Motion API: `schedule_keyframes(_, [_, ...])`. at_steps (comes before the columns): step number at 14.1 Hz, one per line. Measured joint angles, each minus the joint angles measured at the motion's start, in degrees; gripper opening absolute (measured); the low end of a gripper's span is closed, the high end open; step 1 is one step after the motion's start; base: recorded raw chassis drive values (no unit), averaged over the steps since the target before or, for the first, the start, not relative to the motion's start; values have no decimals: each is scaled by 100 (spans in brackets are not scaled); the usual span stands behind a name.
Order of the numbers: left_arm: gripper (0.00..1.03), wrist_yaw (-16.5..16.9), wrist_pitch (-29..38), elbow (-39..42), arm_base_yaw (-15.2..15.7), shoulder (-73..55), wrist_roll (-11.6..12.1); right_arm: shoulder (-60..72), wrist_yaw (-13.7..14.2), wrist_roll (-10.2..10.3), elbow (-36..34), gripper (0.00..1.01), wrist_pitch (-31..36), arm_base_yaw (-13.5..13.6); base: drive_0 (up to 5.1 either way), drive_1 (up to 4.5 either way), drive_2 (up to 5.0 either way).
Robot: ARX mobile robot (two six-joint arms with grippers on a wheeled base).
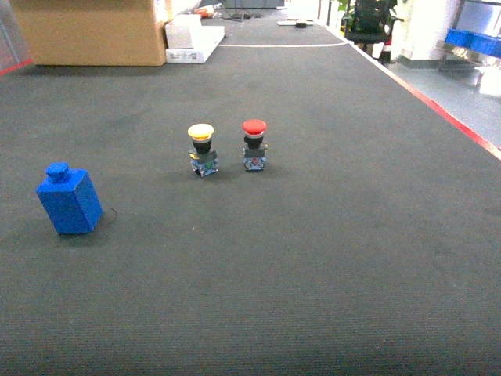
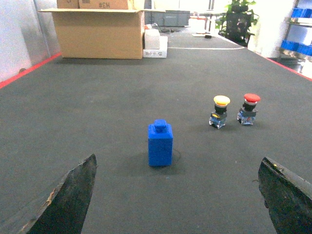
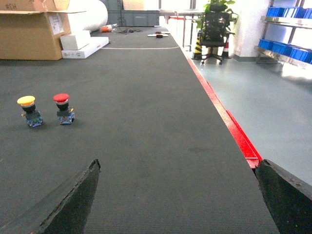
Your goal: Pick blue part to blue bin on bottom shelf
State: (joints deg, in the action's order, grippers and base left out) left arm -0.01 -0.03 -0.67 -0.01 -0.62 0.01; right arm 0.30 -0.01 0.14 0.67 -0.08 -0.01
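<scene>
Task not started: the blue part [image 1: 69,201] sits untouched on the dark mat [image 1: 313,258], left of the yellow button [image 1: 201,149] and red button [image 1: 254,143], well apart from both. No bin or shelf rack is identifiable near the work area; possibly the blue tubs at far right in the right wrist view, too distant to say.

Part appearance: a solid blue block with a small round knob on top, upright in the left wrist view, no black body visible.

Left gripper [image 2: 178,195]: jaws wide apart, empty, part ahead between them. Right gripper [image 3: 178,195]: wide apart, empty.

Remaining: grasp, carry, place.
</scene>
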Motion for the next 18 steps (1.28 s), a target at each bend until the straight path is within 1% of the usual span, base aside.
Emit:
schedule_keyframes(10, [98,0,-24,-2,0,0,0,0,0,2,0,98,-20,0,0,0,0])
schedule_keyframes(11, [98,-31,-157,-20,-9,-24,-44,0,0,2,0,98,-20,0,0,0,0])
schedule_keyframes(12, [98,-293,-1064,-354,-138,-483,-400,0,-2,-2,0,98,-24,0,0,0,0])
schedule_keyframes(13, [98,-238,-1167,-581,-173,-1287,-844,0,-2,-2,0,98,-15,0,0,0,0])
schedule_keyframes(14, [98,-195,-737,-584,-278,-1818,-1056,0,2,2,0,98,-20,0,0,0,0])
schedule_keyframes(16, [98,-192,-116,-603,-378,-2321,-1113,0,2,0,0,98,-24,0,0,0,0])
schedule_keyframes(18, [98,-190,251,-656,-442,-2677,-1115,0,0,0,0,98,-24,0,0,0,0])
